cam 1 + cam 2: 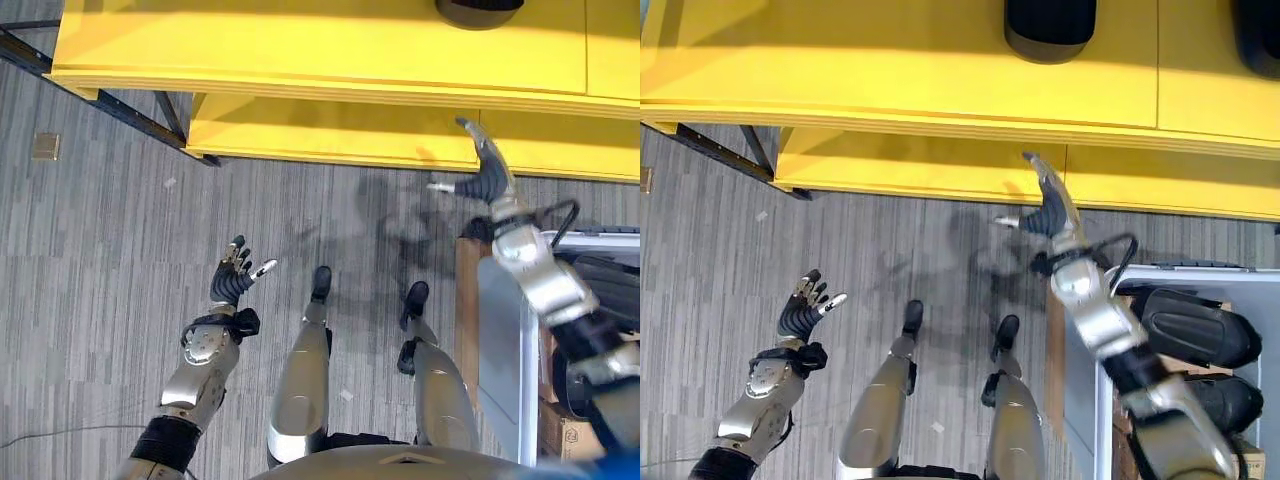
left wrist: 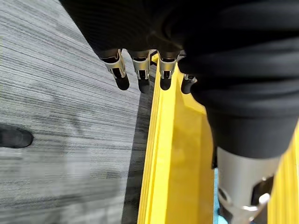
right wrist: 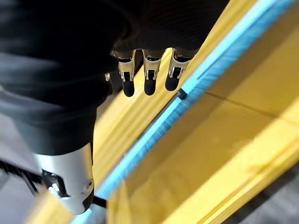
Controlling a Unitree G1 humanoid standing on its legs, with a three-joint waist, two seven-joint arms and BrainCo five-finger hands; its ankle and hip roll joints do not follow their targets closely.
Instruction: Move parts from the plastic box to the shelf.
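Here, the head camera looks down on grey carpet (image 1: 100, 260), with a yellow shelf (image 1: 890, 70) in two tiers running across the top of the frame. The right hand (image 1: 1048, 212) is raised at centre right, just in front of the lower tier's edge, fingers (image 1: 1036, 168) straight and spread and thumb out to the side, holding nothing. The left hand (image 1: 233, 278) hangs over the carpet at lower left, well apart from shelf and box, fingers loosely extended and also empty. The plastic box (image 1: 1102, 420), pale grey with a thin wall, sits at the lower right corner of the frame, partly hidden by the right forearm; inside it lie dark rounded parts (image 1: 1195, 328), one above another in the picture, their long axes running roughly left to right. Another dark part (image 1: 1050, 25) already rests on the upper tier at top centre, and a further dark shape shows at the top right corner. The relation that matters: the parts in the box lie below and to the right of the right hand, back along its own forearm, so that hand looks much the nearer one and would probably have to draw back and down to reach them. No writing or label can be read anywhere.
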